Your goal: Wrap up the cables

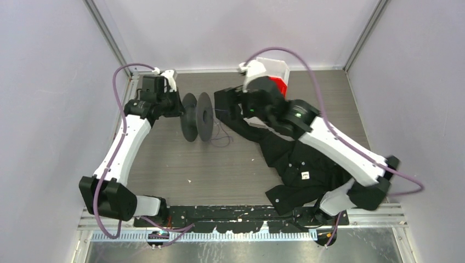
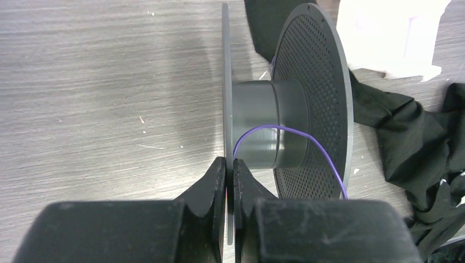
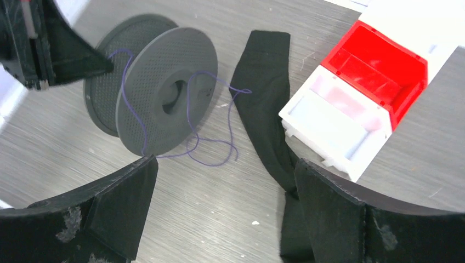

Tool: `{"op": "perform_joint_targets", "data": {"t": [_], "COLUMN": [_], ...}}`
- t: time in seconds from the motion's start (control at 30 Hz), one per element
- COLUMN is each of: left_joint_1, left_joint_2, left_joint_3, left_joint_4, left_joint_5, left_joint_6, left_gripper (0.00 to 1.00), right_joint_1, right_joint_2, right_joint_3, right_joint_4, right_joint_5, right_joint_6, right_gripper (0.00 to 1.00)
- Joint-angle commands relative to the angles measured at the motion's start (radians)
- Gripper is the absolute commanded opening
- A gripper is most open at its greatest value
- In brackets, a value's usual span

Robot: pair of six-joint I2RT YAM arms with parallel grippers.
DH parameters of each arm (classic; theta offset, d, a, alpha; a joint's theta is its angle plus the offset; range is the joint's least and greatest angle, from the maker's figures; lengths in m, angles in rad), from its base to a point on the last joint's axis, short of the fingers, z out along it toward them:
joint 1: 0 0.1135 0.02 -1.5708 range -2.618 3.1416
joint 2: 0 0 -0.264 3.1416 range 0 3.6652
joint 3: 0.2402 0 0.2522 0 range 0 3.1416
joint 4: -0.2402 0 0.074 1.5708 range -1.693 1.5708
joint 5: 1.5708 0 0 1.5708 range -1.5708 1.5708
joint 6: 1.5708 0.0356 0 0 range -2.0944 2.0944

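1. Left wrist view, bottom centre: the left gripper has its jaws almost closed, pinching the thin rim of the reel's near flange.
2. The wire, thread-thin and purplish, makes one loose arc over the hub; the rest of the hub is bare.
3. In the right wrist view the wire spills over the outer flange and lies in loose squiggles on the table at centre, one bend reaching the garment.
4. The reel stands on its flange edges at upper centre of the top view, with its axis lying left to right.
5. The right gripper is wide open and holds nothing, just right of the reel.
6. The left arm rises from lower left and bends right. The right arm crosses the garment from lower right.
7. A red and white bin sits at upper right. The grey wood-grain table has pale walls around it.
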Motion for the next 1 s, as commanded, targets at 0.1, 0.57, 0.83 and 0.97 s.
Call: {"op": "perform_joint_targets", "data": {"t": [0.1,0.57,0.83,0.97], "left_joint_1": [0.0,0.0,0.0,0.0], "left_joint_2": [-0.144,-0.215,-0.118,-0.007], "left_joint_3": [0.197,0.401,0.596,0.785], "left_joint_4": [0.047,0.062,-0.141,-0.354], "left_joint_5": [0.103,0.073,-0.025,-0.029], "left_joint_6": [0.087,0.114,0.073,0.029], "left_gripper": [0.01,0.0,0.01,0.0], "right_joint_1": [-0.224,-0.136,-0.022,0.0], "right_joint_2": [-0.162,0.035,-0.023,-0.074], "right_joint_3": [-0.297,-0.312,-0.582,-0.837], "right_joint_4": [0.238,0.473,0.788,1.151], "right_joint_5": [-0.28,-0.516,-0.375,-0.367], "right_joint_6": [0.344,0.385,0.074,-0.065], "right_gripper": [1.0,0.96,0.93,0.93]}}
